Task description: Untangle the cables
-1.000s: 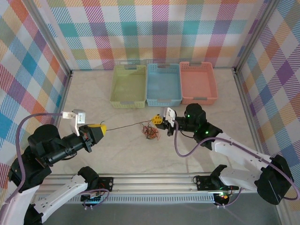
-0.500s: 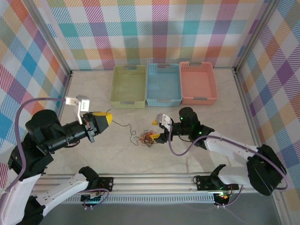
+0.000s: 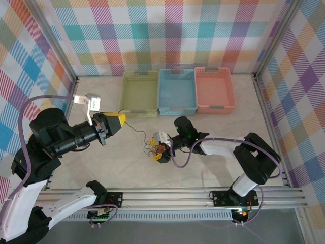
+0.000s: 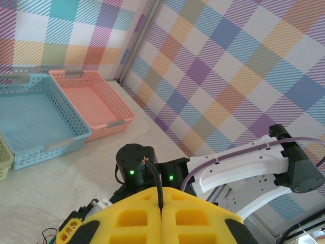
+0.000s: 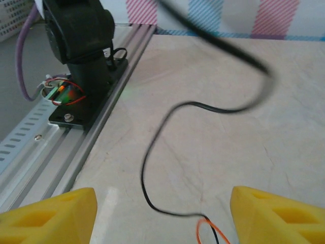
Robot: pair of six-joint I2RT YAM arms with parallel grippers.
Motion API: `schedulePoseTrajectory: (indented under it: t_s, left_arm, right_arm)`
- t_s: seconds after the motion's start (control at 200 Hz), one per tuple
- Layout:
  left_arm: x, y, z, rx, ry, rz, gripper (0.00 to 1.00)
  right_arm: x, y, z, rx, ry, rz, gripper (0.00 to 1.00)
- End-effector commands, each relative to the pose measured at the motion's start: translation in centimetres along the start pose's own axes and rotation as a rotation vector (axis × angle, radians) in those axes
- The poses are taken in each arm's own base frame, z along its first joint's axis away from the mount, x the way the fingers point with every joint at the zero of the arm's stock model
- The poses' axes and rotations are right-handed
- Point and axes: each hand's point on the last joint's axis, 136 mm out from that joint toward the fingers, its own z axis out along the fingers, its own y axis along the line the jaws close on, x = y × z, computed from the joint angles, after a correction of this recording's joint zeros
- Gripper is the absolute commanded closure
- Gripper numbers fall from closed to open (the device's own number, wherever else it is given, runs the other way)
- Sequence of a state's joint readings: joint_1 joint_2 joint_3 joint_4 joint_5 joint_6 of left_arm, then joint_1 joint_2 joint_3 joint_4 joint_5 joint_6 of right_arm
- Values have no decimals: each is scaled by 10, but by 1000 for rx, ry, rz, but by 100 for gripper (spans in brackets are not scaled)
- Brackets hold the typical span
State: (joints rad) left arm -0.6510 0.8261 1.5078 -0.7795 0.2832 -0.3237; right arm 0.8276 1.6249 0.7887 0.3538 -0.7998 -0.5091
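Lowering your right gripper (image 3: pixel 156 148), jaws apart, onto the tangle (image 3: pixel 149 149) first lets your left gripper (image 3: pixel 120 120), clamped on the black cable (image 3: pixel 133 128), pull cleanly.

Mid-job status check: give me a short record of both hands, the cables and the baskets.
left hand: shut, pinching one end of the black cable
right hand: open, low at the tangle
tangle: orange-red and dark strands bunched mid-table
black cable path: curves slack from left hand to tangle
baskets: green basket, blue basket, pink basket, side by side at far edge
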Motion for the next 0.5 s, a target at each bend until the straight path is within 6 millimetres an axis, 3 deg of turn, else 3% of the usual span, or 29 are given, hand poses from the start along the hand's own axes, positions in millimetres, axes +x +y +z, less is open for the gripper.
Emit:
schedulePoseTrajectory:
  t_s: [0.0, 0.19, 0.305, 0.4, 0.495]
  left_arm:
    - [-11, -12, -5, 42, -31, 29, 100]
    - [-13, -11, -7, 36, -40, 29, 100]
    - [-15, -8, -9, 12, -49, 33, 100]
    - [-17, 1, -17, -52, -63, 47, 100]
    - [-20, 15, -32, -149, -106, 72, 100]
  right_arm:
    - [-8, 4, 16, -67, -29, -67, 34]
    - [-1, 10, 34, -106, -30, -57, 47]
    - [6, -4, 37, -26, 10, -53, 69]
    - [1, -14, 28, 56, 14, -83, 88]
    - [-13, -28, 8, 132, -30, -83, 97]
